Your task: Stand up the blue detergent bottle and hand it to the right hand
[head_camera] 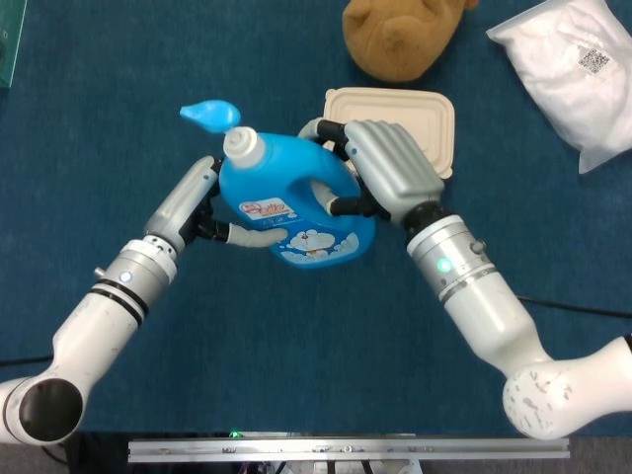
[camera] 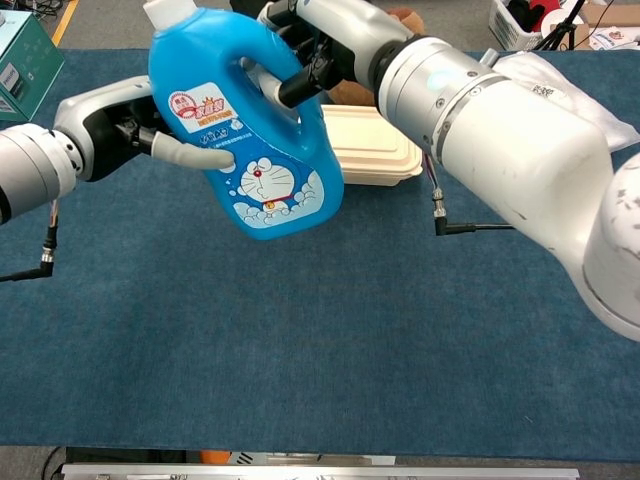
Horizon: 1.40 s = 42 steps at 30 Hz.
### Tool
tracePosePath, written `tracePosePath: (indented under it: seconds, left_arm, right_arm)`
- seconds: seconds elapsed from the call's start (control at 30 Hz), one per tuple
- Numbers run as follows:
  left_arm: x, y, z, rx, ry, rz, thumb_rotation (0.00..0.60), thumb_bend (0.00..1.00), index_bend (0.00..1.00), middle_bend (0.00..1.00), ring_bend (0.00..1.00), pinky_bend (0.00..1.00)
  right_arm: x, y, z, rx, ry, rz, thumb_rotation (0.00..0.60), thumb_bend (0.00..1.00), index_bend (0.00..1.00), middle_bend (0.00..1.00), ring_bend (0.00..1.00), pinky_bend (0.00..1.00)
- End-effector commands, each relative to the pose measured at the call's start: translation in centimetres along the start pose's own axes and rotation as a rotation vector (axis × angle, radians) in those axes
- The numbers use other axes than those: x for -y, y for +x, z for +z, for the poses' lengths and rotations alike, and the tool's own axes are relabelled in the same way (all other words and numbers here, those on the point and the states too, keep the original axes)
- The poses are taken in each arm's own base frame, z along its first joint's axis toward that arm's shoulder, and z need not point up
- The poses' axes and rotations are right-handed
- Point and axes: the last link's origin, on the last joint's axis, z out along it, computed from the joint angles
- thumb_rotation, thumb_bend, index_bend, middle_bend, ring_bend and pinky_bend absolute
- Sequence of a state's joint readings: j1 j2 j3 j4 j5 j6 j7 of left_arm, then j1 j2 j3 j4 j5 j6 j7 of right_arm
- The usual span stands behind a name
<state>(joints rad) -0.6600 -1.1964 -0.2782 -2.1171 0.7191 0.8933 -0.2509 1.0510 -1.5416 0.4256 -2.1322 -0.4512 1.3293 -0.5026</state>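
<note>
The blue detergent bottle (head_camera: 296, 202) (camera: 250, 130), with a white neck and a cartoon label, hangs above the blue cloth, tilted with its neck up and to the left. My left hand (head_camera: 212, 219) (camera: 140, 135) grips its left side, with fingers lying across the label. From the right, my right hand (head_camera: 387, 173) (camera: 320, 40) holds the bottle, its fingers hooked through the handle. A blue cap-shaped piece (head_camera: 210, 115) shows just beyond the neck; I cannot tell whether it is attached.
A beige lidded box (head_camera: 420, 114) (camera: 370, 150) lies right behind the bottle, under my right hand. A brown plush toy (head_camera: 400, 35) and a white bag (head_camera: 578, 69) sit further back. A green box (camera: 22, 65) stands far left. A black cable (camera: 480, 228) hangs by my right arm.
</note>
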Motion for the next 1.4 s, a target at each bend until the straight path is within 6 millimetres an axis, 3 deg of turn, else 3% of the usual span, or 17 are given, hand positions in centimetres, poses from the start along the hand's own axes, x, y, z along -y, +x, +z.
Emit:
tracePosePath:
  seconds: [0.03,0.33,0.7,0.9,1.27,1.4]
  left_arm:
    - [0.0,0.2,0.0,-0.002,0.001,-0.001,0.600,0.14,0.50,0.26,0.19,0.35]
    - [0.1,0.5,-0.2,0.018,0.002,-0.003,0.600,0.14,0.43,0.25,0.18,0.35]
    - [0.0,1.6,-1.0,0.060,0.003,0.001,0.600,0.14,0.09,0.13,0.07,0.30]
    - [0.2,2.5,-1.7,0.082,0.019,0.015,0.600,0.14,0.01,0.05,0.02,0.27]
    - [1.8,5.8,-3.1,0.004,0.049,0.023,0.600,0.14,0.00,0.04,0.00,0.26]
    - [2.5,7.2,-3.8,-0.041,0.059,0.011,0.600,0.14,0.00,0.04,0.00,0.26]
  right_arm:
    - [-0.1,0.1,0.1,-0.005,-0.003,-0.003,0.600,0.51,0.43,0.55,0.57,0.40]
    - [-0.2,-0.1,0.2,-0.010,-0.003,-0.018,0.600,0.51,0.43,0.62,0.57,0.40]
    - [-0.3,0.4,0.0,-0.031,0.012,-0.035,0.600,0.51,0.44,0.63,0.57,0.40]
    - [-0.4,0.8,-0.1,-0.039,0.020,-0.019,0.600,0.51,0.45,0.64,0.57,0.40]
    - [-1.3,1.4,-1.1,-0.061,0.056,0.021,0.600,0.51,0.48,0.66,0.59,0.40]
    - [-2.7,1.8,-1.7,-0.102,0.069,0.058,0.600,0.51,0.49,0.67,0.60,0.47]
